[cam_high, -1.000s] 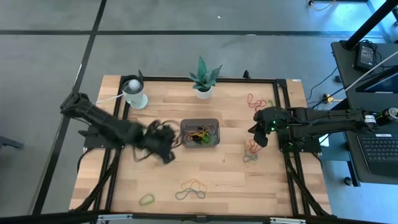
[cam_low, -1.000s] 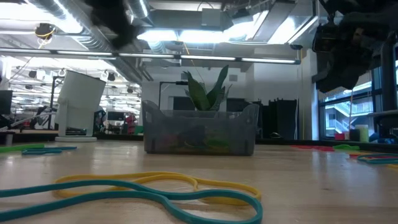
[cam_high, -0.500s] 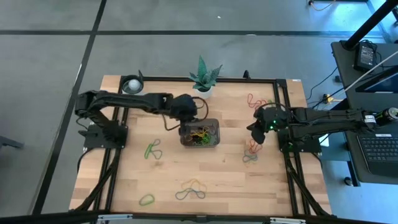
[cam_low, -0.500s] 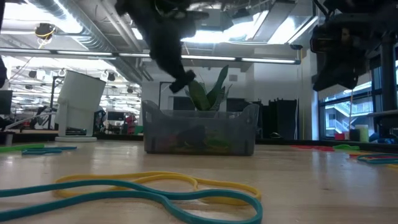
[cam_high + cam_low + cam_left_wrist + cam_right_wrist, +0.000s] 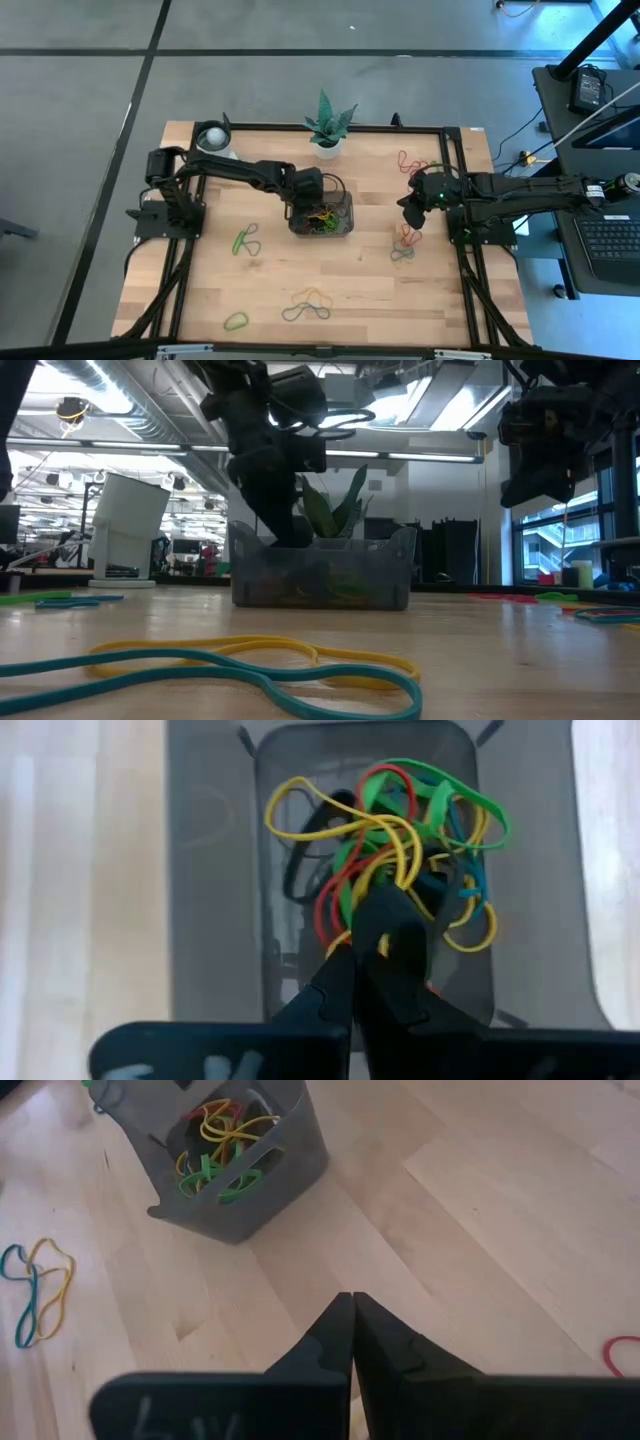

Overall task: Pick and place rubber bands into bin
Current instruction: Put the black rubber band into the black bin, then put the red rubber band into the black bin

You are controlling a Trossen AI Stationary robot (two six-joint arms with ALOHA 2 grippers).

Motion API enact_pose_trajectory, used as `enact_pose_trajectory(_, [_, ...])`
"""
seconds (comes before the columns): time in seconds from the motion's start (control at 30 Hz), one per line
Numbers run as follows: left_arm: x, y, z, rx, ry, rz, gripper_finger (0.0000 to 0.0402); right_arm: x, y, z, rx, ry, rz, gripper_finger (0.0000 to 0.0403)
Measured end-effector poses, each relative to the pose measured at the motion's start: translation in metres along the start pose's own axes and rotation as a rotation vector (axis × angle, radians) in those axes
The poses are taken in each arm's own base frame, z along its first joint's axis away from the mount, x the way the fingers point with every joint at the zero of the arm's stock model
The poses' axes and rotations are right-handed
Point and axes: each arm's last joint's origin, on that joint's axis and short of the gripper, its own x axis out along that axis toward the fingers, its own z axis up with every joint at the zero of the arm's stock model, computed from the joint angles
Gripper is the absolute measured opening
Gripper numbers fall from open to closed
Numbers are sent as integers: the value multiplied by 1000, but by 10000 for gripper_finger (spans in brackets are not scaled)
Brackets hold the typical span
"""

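- Coloured bands (image 5: 390,850), yellow, green, red and black, lay tangled in the grey bin (image 5: 322,213) mid-table; others lay loose on the wood.
- The left gripper (image 5: 385,915) hung over that pile with fingers shut; a yellow band seemed pinched at the tips, though that was not certain.
- Risk: if the tips caught the tangle, lifting could drag bands back out.
- The right gripper (image 5: 413,217) hovered closed and empty above loose bands (image 5: 404,244) near the right edge.
- The left wrist view best showed the tangle at the tips; the low view showed the left arm reaching down behind the bin wall (image 5: 320,568).
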Motion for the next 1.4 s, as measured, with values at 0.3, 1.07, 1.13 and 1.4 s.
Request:
enact_pose_trajectory(0.3, [3, -5, 0, -60, 6, -5, 31, 0, 0, 0, 0, 1, 0, 11])
enact_pose_trajectory(1.07, [-76, -14, 25, -185, -245, 4, 29, 0, 0, 0, -3, 0, 0, 11])
enact_pose_trajectory(1.13, [-88, -23, 25, -181, -276, 3, 8, 0, 0, 0, -3, 0, 0, 11])
enact_pose_trajectory(1.4, [-104, -81, 11, -287, -260, 105, 1, 0, -2, -2, -79, 26, -15, 11])
